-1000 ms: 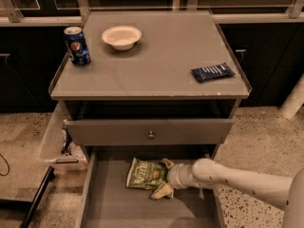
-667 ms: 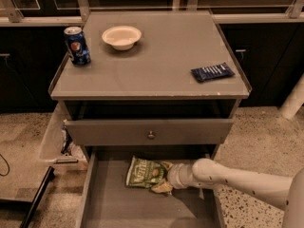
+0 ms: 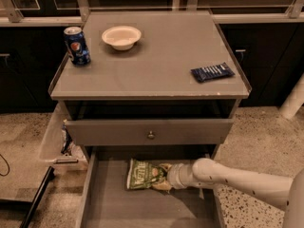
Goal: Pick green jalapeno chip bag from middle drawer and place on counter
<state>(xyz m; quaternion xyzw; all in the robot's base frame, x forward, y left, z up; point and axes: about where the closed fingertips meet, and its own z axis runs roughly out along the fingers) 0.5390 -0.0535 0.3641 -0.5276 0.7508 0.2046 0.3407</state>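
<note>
The green jalapeno chip bag (image 3: pixel 144 174) lies flat in the open middle drawer (image 3: pixel 111 205), near its back, under the drawer front with a round knob (image 3: pixel 151 135). My gripper (image 3: pixel 164 177) reaches in from the right on a pale arm and sits against the bag's right end, low over the drawer floor. The bag's right edge is hidden behind the gripper. The grey counter (image 3: pixel 159 61) is above the drawers.
On the counter stand a blue Pepsi can (image 3: pixel 77 45) at the back left and a white bowl (image 3: pixel 121 36) beside it. A dark blue snack wrapper (image 3: pixel 212 72) lies at the right. A pale open bin (image 3: pixel 56 139) hangs at the cabinet's left.
My gripper has stayed nearly in place and closed its fingers on the bag's right end. The bag has stayed in place.
</note>
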